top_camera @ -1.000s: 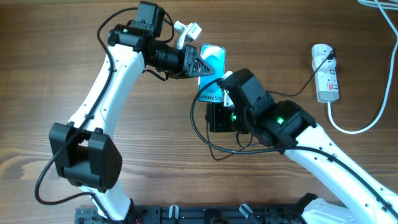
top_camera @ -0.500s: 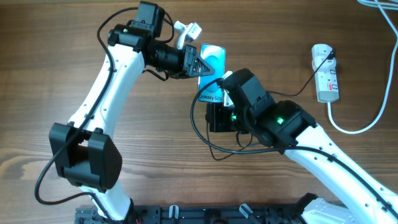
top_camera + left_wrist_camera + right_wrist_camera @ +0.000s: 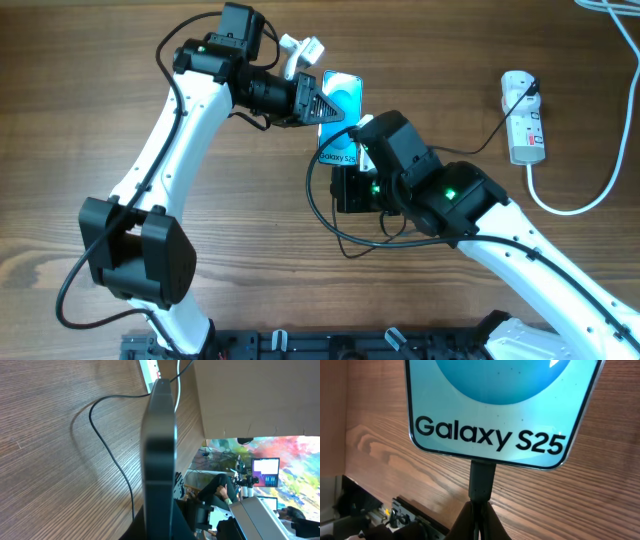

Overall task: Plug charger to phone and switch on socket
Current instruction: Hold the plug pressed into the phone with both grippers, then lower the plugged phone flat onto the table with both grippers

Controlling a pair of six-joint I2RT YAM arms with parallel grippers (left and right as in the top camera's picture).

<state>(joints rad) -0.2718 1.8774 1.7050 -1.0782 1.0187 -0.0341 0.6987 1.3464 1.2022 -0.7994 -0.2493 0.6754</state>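
The phone (image 3: 341, 118) has a teal screen with "Galaxy S25" on it and sits in my left gripper (image 3: 328, 108), held on edge above the table. In the left wrist view its dark edge (image 3: 160, 455) runs up the middle. In the right wrist view the phone (image 3: 502, 405) fills the top, and the charger's dark plug tip (image 3: 482, 480) meets its bottom edge. My right gripper (image 3: 480, 515) is shut on the charger cable just behind the plug. The thin black cable (image 3: 335, 235) loops under my right arm. The white socket strip (image 3: 524, 118) lies at the right.
A thick white cord (image 3: 590, 190) curves from the socket toward the right edge. A thin black cable (image 3: 112, 450) trails over the wood in the left wrist view. A black rail (image 3: 300, 345) runs along the near table edge.
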